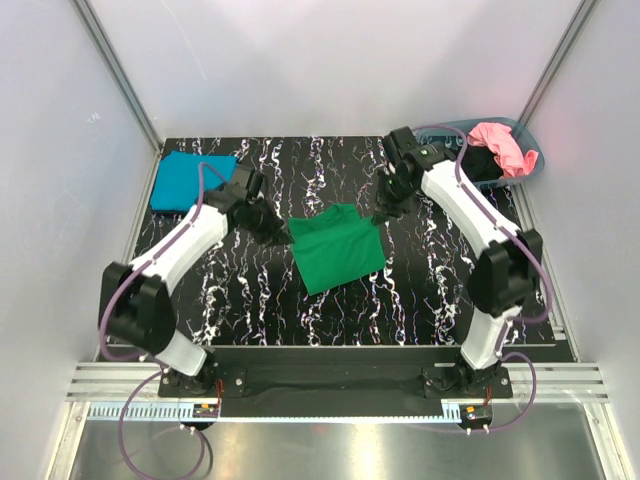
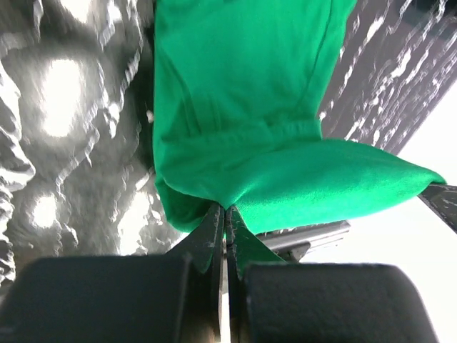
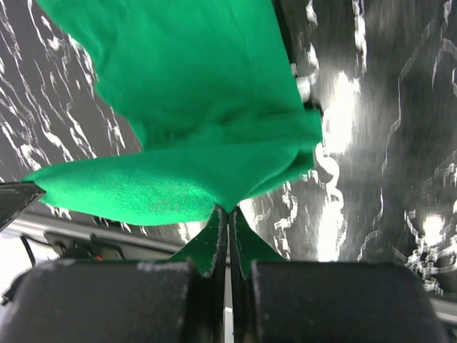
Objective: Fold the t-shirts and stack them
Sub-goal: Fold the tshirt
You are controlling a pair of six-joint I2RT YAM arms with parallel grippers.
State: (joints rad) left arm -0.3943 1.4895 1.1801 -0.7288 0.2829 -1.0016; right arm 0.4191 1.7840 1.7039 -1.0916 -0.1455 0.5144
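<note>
The green t-shirt (image 1: 338, 248) between the two end effectors is a plain bright green with no print. The left end effector (image 2: 226, 214) and right end effector (image 3: 228, 214) are matt black. The arms (image 1: 195, 240) behind them are white with black joints and purple cables (image 1: 440, 127). The tabletop (image 1: 400, 290) is black, streaked with white marble veins. Beyond the left end effector lies a plain teal t-shirt (image 1: 190, 180). Beyond the right one, a grey-blue basket (image 1: 530, 162) holds a pink t-shirt (image 1: 500, 145) and black cloth (image 1: 482, 165).

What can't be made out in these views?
- Top view: what lies under the pink t-shirt in the basket; the shirt and right arm cover it.
- Both wrist views: green t-shirt's far end, cut by the top edge; tabletop blurred.
- Top view: teal t-shirt's corner, behind the left arm.
</note>
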